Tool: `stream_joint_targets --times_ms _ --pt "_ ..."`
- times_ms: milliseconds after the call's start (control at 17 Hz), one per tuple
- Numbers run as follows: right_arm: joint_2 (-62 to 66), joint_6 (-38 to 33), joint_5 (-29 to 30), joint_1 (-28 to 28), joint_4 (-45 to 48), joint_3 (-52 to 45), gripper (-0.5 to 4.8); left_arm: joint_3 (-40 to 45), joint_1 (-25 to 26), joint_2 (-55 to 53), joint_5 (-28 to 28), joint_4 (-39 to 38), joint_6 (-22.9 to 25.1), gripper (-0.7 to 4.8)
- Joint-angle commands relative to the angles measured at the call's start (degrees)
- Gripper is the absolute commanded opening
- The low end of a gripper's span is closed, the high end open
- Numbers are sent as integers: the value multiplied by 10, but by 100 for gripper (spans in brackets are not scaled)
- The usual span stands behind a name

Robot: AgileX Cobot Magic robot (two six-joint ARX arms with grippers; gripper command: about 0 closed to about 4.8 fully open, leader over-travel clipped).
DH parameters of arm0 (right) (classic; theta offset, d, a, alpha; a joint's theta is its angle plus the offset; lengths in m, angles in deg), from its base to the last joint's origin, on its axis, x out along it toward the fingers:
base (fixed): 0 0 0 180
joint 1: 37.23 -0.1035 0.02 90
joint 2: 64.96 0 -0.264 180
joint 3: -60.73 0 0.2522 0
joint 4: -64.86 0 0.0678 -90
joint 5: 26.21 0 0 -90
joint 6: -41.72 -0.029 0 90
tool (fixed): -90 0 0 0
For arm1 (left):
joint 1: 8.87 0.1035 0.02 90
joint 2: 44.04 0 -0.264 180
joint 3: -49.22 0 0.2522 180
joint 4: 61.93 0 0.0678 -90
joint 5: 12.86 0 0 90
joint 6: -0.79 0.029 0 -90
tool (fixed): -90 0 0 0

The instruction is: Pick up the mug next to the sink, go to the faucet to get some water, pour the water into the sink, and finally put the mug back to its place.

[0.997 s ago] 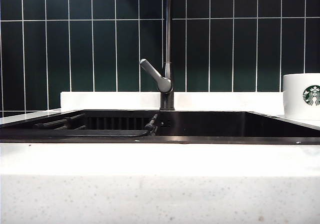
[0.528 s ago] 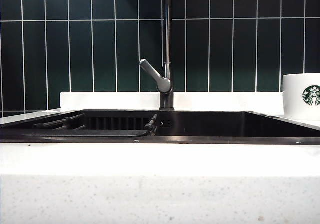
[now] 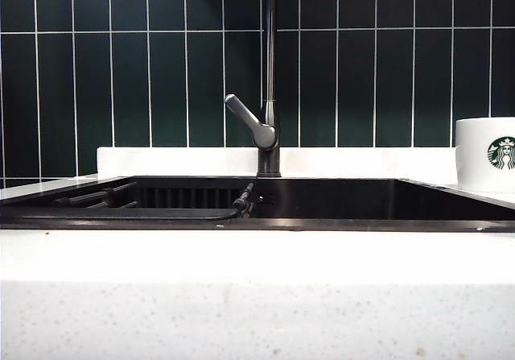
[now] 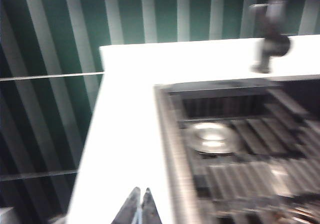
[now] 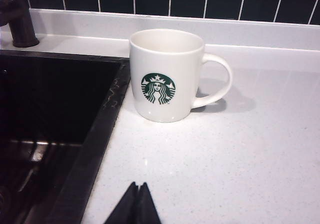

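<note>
The white mug (image 5: 166,73) with the green siren logo stands upright on the white stone counter beside the sink's dark rim (image 5: 102,129), handle turned away from the basin. It also shows at the right edge of the exterior view, as the mug (image 3: 485,154). My right gripper (image 5: 139,185) is shut and empty, hovering over the counter short of the mug. The faucet (image 3: 269,78) rises behind the black sink (image 3: 338,199), its lever angled left. My left gripper (image 4: 141,190) is shut and empty over the counter beside the sink's other end (image 4: 167,129). Neither arm appears in the exterior view.
Dark green tiles (image 3: 145,78) back the counter, with a low white ledge (image 3: 177,160) in front of them. A ribbed rack (image 4: 250,174) and a round drain (image 4: 210,136) lie in the basin. The white speckled counter front (image 3: 257,295) fills the near foreground.
</note>
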Motion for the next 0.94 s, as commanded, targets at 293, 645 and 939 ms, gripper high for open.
stream_joint_targets --times_ms 293,645,939 --pt "-2 -13 5 -4 -3 -3 -5 -2 0 0 57 -53 -2 -5" --pt "-2 -13 5 -7 -3 -3 -5 -2 0 0 57 -53 -2 -5" --pt "-2 -13 5 -7 -3 -3 -5 -2 0 0 57 -53 -2 -5"
